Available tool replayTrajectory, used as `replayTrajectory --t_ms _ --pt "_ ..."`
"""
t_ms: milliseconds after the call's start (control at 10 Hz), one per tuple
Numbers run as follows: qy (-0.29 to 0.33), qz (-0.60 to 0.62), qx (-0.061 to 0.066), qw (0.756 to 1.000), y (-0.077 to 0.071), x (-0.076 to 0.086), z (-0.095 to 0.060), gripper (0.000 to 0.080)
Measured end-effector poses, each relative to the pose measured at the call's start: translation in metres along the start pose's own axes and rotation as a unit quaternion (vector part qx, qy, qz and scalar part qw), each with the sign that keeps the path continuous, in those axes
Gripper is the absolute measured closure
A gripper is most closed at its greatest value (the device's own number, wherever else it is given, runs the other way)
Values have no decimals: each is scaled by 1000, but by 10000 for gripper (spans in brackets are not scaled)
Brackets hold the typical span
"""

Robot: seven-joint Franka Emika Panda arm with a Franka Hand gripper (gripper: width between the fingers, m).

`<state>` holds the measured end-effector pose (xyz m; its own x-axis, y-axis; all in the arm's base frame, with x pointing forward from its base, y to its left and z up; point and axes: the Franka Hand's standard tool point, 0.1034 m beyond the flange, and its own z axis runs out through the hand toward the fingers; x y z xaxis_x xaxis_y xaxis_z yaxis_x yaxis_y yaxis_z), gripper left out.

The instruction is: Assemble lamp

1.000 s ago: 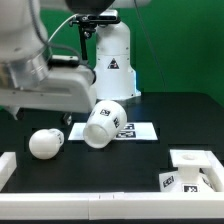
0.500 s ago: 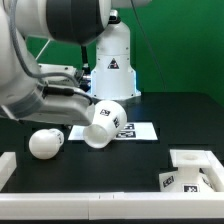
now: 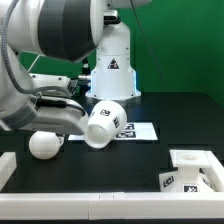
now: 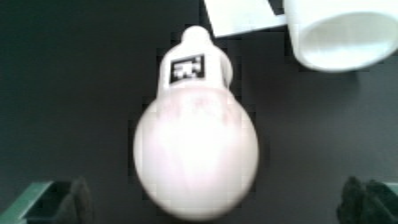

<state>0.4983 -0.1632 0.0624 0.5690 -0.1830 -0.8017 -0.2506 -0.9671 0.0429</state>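
Lamp bulb point(image 4: 199, 135): lies on its side on counter point(image 4: 71, 90), directly below the jaws, rounded end between them, tagged neck pointing away, near shade point(image 4: 347, 40). Jaws: spread wide, empty, straddling bulb; closing line crosses its long axis

From outside, we look slightly down across the bench point(image 3: 130, 165) at middling range; our wrist camera looks down, close; both catch bulb point(image 3: 44, 144) point(image 4: 196, 140) and shade point(image 3: 104, 122) point(image 4: 347, 35).

Marker board point(image 3: 141, 131) flat on blk table point(image 3: 180, 112), green wall point(image 3: 180, 40) behind.
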Motion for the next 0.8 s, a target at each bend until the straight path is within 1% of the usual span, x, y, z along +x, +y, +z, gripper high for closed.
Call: replayTrajectory --t_ms 100,200,300,400,600,800 --pt "-30 5 3 1000 4 4 13 101" --pt "-38 4 -1 999 1 7 12 101" --pt "-17 -1 -5 1000 -3 10 6 101" --pt "-20 -2 -4 1000 -3 6 8 101" --pt "-19 -2 -6 1000 -2 9 11 101" --pt "-17 -5 -5 1000 2 13 21 101"
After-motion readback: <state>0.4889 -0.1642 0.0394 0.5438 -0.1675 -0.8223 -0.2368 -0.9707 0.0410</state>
